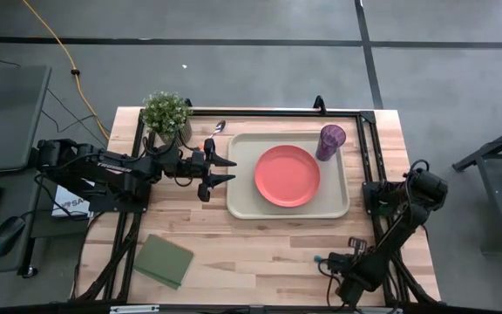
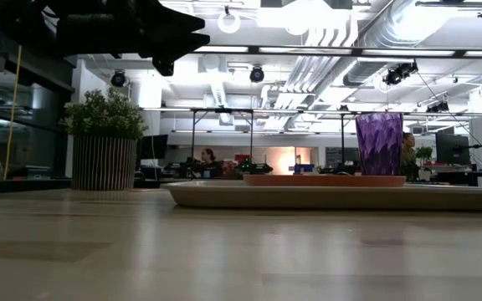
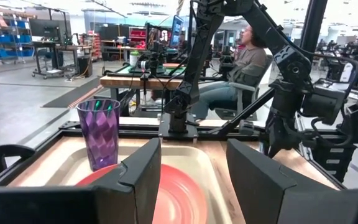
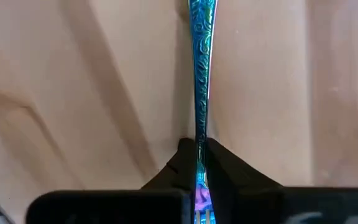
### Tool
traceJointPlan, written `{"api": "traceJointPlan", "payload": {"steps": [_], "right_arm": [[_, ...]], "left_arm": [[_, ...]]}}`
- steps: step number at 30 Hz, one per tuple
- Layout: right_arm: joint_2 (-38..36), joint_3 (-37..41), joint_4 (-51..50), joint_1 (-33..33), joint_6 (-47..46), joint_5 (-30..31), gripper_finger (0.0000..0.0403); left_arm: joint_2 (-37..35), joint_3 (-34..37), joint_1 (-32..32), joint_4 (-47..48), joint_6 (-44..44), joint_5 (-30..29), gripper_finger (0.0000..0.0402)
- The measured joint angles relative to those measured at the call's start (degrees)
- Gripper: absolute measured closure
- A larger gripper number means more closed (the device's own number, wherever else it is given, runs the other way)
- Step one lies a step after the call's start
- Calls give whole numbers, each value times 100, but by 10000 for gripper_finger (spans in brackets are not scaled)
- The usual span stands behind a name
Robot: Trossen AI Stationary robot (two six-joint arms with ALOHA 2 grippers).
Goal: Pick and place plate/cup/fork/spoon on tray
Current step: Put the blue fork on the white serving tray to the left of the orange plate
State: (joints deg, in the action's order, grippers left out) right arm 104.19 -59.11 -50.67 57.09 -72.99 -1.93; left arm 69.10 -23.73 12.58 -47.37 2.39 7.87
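Left arm: reached in from the table's left side, its left gripper [image 1: 223,171] held above the wood just beside the tray's left rim, fingers [image 3: 138,180] spread apart and holding nothing.
Right arm: folded low over the table's front right corner, its right gripper [image 4: 197,163] pressed together on the fork [image 4: 202,68], whose blue-to-teal handle ran straight out between the fingers above the wood.
Tray: the tray [image 1: 242,202] sat at the table's middle right, carrying the plate [image 1: 287,175] at its centre and the cup [image 1: 330,141] upright in its far right corner.
Spoon: the spoon [image 1: 216,132] lay on the wood off the tray's far left corner, near the left gripper; its orange handle was partly hidden by the arm, so whether it touched the rim could not be told.
Surroundings: a potted plant [image 1: 166,113] stood at the far left corner, a green pad [image 1: 164,260] lay near the front left, and a seated person [image 3: 244,59] showed in the room beyond the table.
Fork and tray: well apart, the fork was near the front edge.
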Motion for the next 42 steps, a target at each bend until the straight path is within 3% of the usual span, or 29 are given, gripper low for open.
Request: {"api": "traceJointPlan", "payload": {"steps": [3,9,14,20,24,29,35,42], "right_arm": [[-43,-126,-566,-85,183,168,398],[-63,-1096,-2298,-244,535,920,400],[-69,-1784,-3197,-583,1134,1909,401],[-14,-2186,-3782,-1316,2331,3409,402],[-14,-2249,-3475,-1936,3588,3836,402],[-14,-2249,-2601,-2604,5392,3914,402],[-14,-2253,-1370,-2974,7500,4161,403],[-14,-2256,-923,-3181,8253,4133,403]], "left_arm": [[0,0,0,-5,44,-83,238],[0,0,2,-20,47,-124,238],[0,0,0,-21,152,-124,238],[0,0,-2,-42,1462,-122,238],[0,0,-2,-39,2189,-58,238],[0,-72,-2,469,3147,179,238],[369,-511,-347,1729,3138,639,238],[1347,-1198,-759,1757,3044,1351,238]]}}
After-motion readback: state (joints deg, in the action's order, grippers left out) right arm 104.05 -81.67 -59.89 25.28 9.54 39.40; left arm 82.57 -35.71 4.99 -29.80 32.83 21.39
